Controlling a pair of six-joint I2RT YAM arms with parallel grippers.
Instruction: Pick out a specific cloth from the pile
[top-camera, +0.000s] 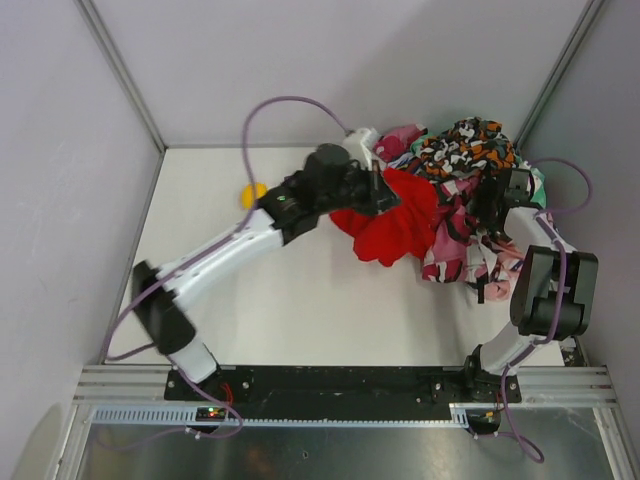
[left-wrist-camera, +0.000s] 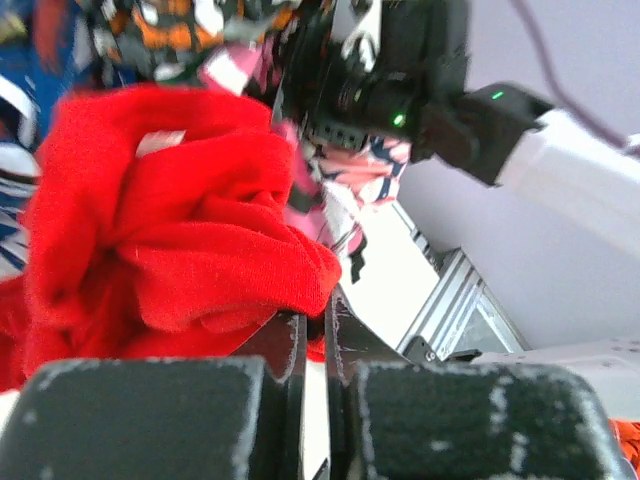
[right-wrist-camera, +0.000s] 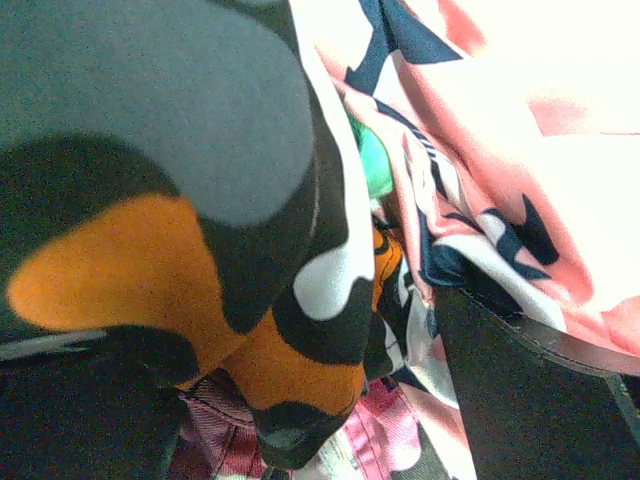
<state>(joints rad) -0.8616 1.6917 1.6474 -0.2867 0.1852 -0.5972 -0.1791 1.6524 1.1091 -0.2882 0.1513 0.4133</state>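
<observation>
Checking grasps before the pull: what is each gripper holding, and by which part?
The left gripper pinches the red cloth at a bunched fold. The right gripper is buried in the pile; whether it holds anything cannot be told.

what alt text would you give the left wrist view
A bunched plain red cloth fills the left of the frame, its lower edge pinched between the nearly shut black fingers of the left gripper at the bottom. Behind it are the patterned pile and the right arm, black and white, with a green light.
</observation>
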